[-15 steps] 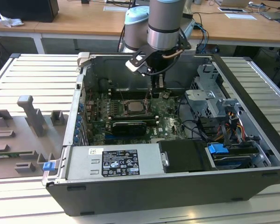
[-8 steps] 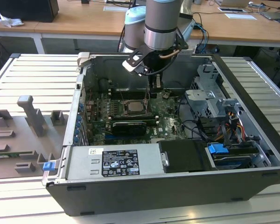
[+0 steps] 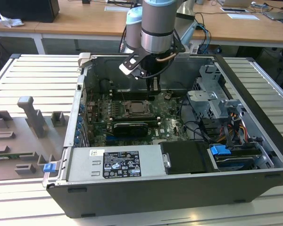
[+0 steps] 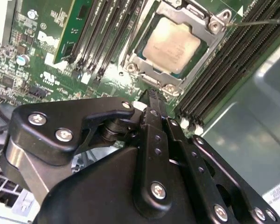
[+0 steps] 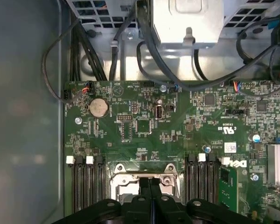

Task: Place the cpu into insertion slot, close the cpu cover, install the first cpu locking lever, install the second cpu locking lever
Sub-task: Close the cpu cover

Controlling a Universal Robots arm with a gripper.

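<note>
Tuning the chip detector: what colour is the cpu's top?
The cpu top is pale silver-beige, plain; clearest in the second wrist view.

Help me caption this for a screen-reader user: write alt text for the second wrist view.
A pale cpu lies seated on a green motherboard, with the metal cover lying flat around it. The black gripper, fingers shut, looms in the foreground, its tip close to the cover's edge. Long black memory slots flank the cover on both sides.
</note>
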